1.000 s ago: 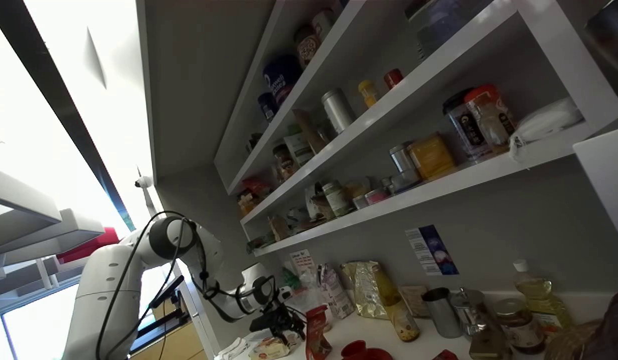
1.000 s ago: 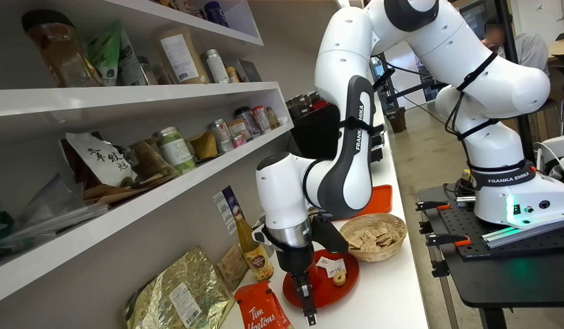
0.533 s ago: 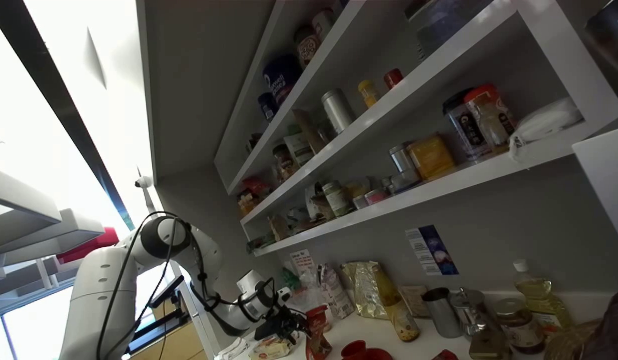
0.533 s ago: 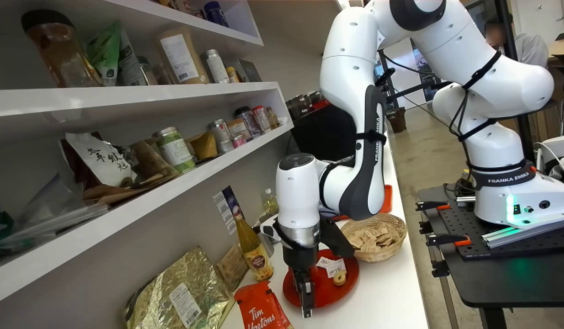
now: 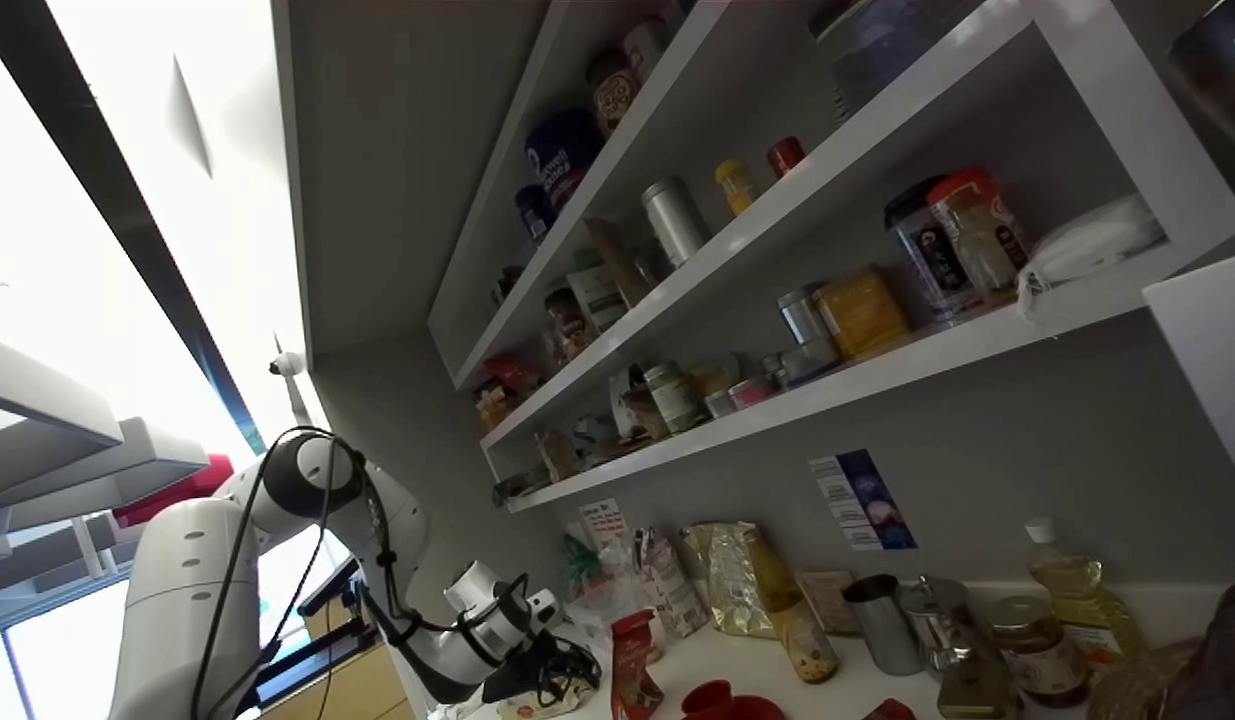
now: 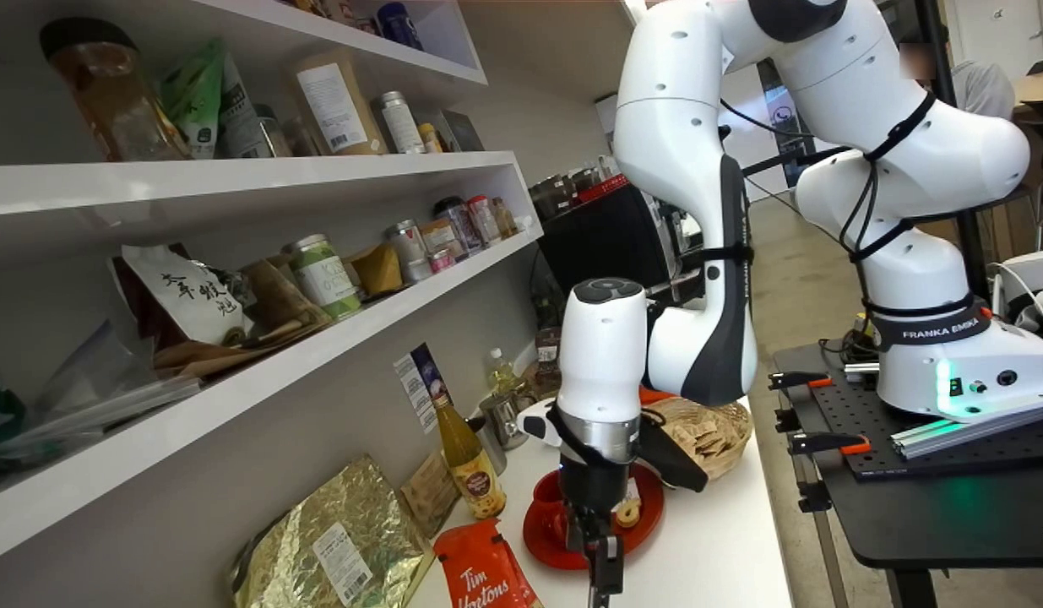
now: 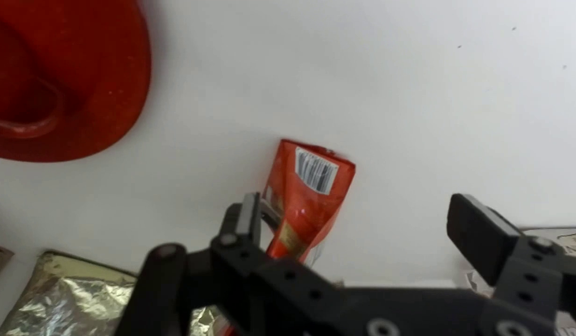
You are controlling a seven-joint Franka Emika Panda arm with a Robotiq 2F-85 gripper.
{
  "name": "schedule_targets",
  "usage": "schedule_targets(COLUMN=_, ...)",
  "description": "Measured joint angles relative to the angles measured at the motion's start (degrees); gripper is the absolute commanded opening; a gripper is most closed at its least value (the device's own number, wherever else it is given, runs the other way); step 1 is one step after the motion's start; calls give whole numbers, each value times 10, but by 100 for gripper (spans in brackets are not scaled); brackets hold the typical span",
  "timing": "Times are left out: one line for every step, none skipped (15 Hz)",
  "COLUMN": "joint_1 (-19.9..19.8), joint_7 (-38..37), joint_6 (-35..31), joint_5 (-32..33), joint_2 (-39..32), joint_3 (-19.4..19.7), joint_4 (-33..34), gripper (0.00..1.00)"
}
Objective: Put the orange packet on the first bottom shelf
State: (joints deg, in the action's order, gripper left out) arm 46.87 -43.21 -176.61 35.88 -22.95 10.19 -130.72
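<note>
"Where's the orange packet [image 6: 485,566]?"

"Standing on the table [image 6: 698,549], nearer the wall-side edge. It's a shiny, folded film pouch, next to a crinkled gold foil bag [image 6: 331,549]. The first bottom shelf [image 6: 318,348], a smooth white plank, runs higher up."

"And the end effector [image 7: 357,212]?"

"Spread wide, fingers well apart, with bare table showing between it and the packet."

"What's in the containers?"

"By the front edge, the round wicker basket [image 6: 725,466] holds flat tan pieces [image 6: 707,431]. The round red plate [image 6: 545,547], between the front and wall-side edges, carries a red cup [image 6: 548,492] and a beige ring [image 6: 628,513]."
</note>
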Motion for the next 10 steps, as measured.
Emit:
schedule_targets(joint_1=7, joint_7=-8, joint_6=-10, joint_5=0, joint_2=2, joint_3=0, joint_4=-9, gripper=100)
schedule_targets(joint_1=15, joint_7=-14, joint_6=-20, joint_5=0, joint_2=3, joint_3=3, joint_4=-17, gripper=100)
schedule_targets(joint_1=25, joint_7=-21, joint_6=-29, joint_5=1, joint_2=4, joint_3=11, joint_4=-24, gripper=100)
schedule_targets(joint_1=39, joint_7=-30, joint_6=-38, joint_5=2, joint_2=4, joint_3=24, joint_4=-30, gripper=100)
schedule_targets(joint_1=53, joint_7=-37, joint_6=-46, joint_5=2, joint_2=4, joint_3=38, joint_4=-35, gripper=100)
schedule_targets(joint_1=68, joint_7=-43, joint_6=-54, joint_5=2, joint_2=4, joint_3=53, joint_4=-39, gripper=100)
schedule_targets(joint_1=85, joint_7=-50, joint_6=-61, joint_5=2, joint_2=3, joint_3=72, joint_4=-43, gripper=100)
schedule_targets(joint_1=104, joint_7=-55, joint_6=-67, joint_5=2, joint_2=3, joint_3=92, joint_4=-45, gripper=100)
schedule_targets(joint_1=122, joint_7=-61, joint_6=-71, joint_5=2, joint_2=1, joint_3=112, joint_4=-47, gripper=100)
schedule_targets(joint_1=139, joint_7=-66, joint_6=-75, joint_5=2, joint_2=-2, joint_3=132, joint_4=-49, gripper=100)
